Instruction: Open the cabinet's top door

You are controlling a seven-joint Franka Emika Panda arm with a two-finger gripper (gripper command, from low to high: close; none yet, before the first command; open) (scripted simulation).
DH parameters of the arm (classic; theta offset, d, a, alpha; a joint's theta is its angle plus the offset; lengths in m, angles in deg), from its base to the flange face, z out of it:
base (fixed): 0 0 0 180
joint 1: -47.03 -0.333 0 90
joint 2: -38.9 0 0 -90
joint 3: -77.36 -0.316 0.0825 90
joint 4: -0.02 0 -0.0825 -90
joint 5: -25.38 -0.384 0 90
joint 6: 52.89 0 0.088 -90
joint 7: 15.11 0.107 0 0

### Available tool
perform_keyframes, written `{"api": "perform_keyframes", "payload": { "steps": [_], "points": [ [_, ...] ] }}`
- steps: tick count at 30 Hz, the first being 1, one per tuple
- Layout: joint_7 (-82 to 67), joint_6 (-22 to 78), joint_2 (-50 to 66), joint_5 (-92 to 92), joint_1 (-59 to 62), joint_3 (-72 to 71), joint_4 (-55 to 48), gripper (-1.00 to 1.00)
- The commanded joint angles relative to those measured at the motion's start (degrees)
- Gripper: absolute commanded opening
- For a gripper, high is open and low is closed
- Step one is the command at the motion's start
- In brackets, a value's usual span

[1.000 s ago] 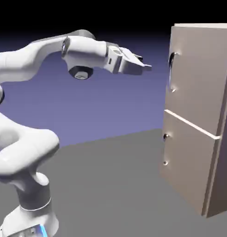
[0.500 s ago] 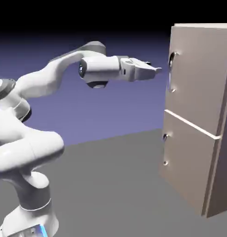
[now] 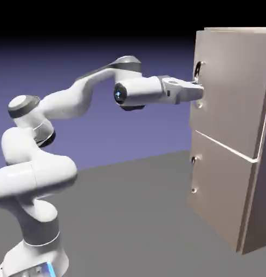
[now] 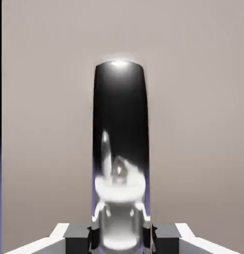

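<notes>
Two views, one claw (image 3: 198, 92): closed on the top door's handle
Claw: clamped on the handle, one fingertip at each side of the bar; in the hand view both grey tips sit at the bottom edge with the bar between them
Handle (image 4: 120, 129): dark, glossy, curved vertical bar with bright reflections, standing out large against the beige panel in the hand view
Top door (image 3: 235, 92): upper, larger beige panel of the cabinet, at the exterior view's right; its handle is near the panel's left edge there
Cabinet (image 3: 257, 211): tall beige box, upright, with two front panels, one above the other
Lower panel (image 3: 219, 189): below the top door, with a pale line between the two
Lower handle: one vertical bar, like the top door's, near the lower panel's left edge in the exterior view
Arm (image 3: 64, 103): white, rising at the exterior view's left and bent toward the right, its last stretch roughly level up to the handle
Backdrop (image 3: 129, 140): blue-violet, darkening to black at the top
Ground (image 3: 135, 216): dark grey, around the cabinet's foot
</notes>
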Motion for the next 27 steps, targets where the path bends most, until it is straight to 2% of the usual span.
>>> {"api": "perform_keyframes", "payload": {
  "steps": [1,8,15,21,27],
  "points": [
    [-1.1,2.4,0.4,0.2,-0.7,1.0,1.6,-1.00],
    [-7.9,19.9,4.1,3.9,-3.1,8.6,10.3,-1.00],
    [-14.1,37.3,9.9,11.3,-1.2,16.7,14.7,-1.00],
    [-20.0,52.3,17.4,19.9,3.5,22.5,14.8,-1.00],
    [-27.6,67.0,28.6,31.3,10.6,26.0,10.4,-1.00]
  ]
}}
